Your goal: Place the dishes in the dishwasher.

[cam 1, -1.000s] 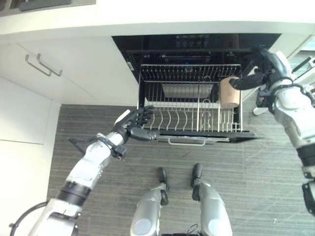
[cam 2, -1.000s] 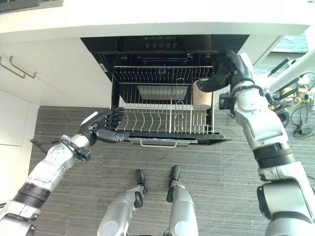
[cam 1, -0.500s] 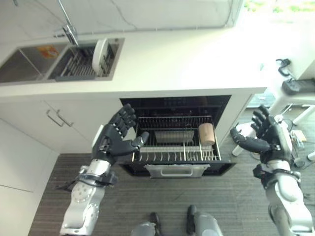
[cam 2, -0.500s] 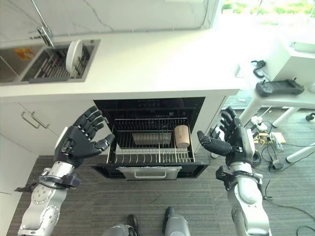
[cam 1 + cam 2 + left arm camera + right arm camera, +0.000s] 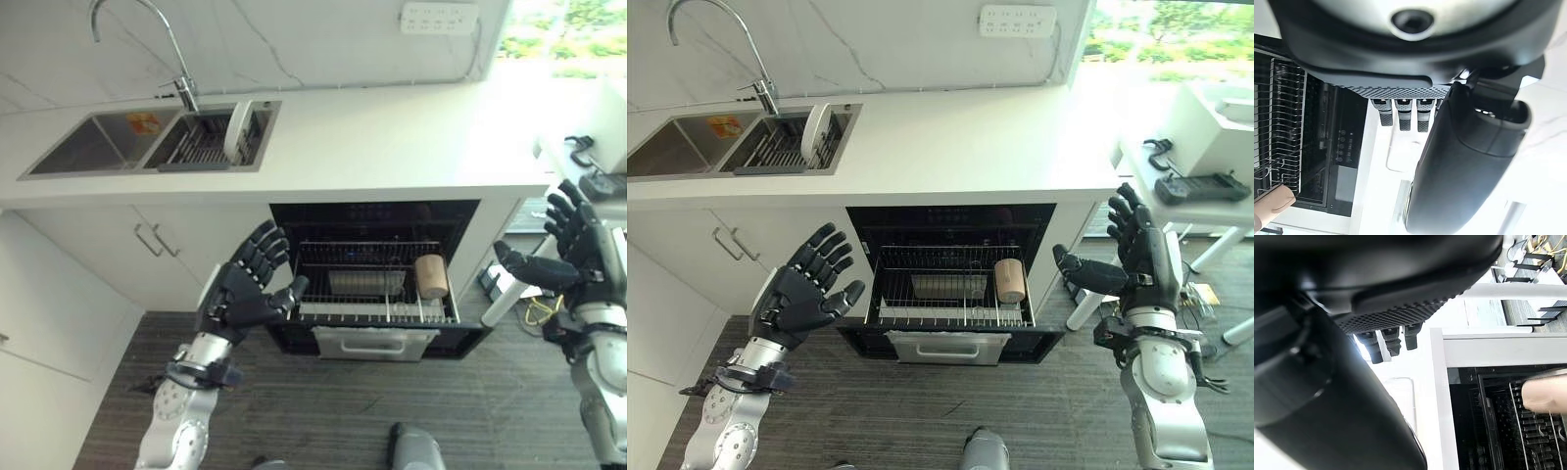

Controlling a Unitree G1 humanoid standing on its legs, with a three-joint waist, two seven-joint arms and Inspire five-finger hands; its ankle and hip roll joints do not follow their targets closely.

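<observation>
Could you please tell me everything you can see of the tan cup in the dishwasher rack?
The tan cup is a plain cylinder with a matte, wood-like or ceramic look and no visible handle. It sits in the right rear part of the pulled-out wire rack, among the tines, seemingly tipped on its side with a paler round end facing forward. Only the rack touches it; the open left hand and right hand are raised well clear of it.

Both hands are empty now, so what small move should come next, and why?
Probably move the body left toward the white plate standing in the sink rack. Both hands are open and empty; the dishwasher rack is pulled out with only a tan cup loaded.
</observation>
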